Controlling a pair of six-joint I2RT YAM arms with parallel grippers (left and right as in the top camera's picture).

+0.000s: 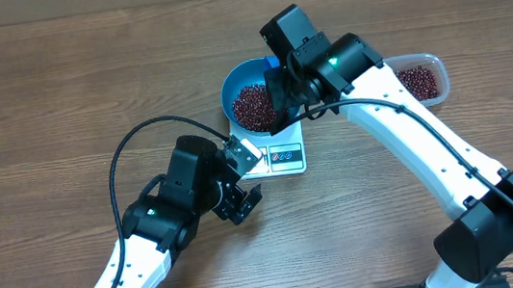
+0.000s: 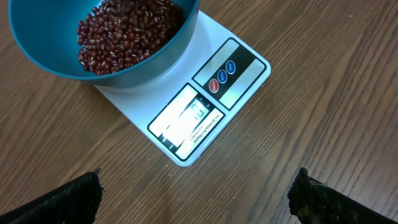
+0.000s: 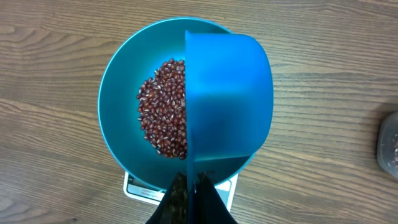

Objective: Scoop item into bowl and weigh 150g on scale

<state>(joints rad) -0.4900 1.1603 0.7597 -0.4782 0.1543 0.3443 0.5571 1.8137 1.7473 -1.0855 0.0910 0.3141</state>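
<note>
Over the bowl, your right gripper clenches the scoop, long axis straight out from the jaws, beans directly below; left gripper released near the scale.

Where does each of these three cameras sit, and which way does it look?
Overhead: fixed above the table, looking straight down; left arm and right arm both show.
Left wrist: on the left arm, facing down at the scale; the left gripper, open, shows its fingertips in the bottom corners.
Right wrist: on the right arm, facing down into the bowl; the right gripper, shut on the scoop, shows below.
Shared: all three see the beans in the bowl.
</note>
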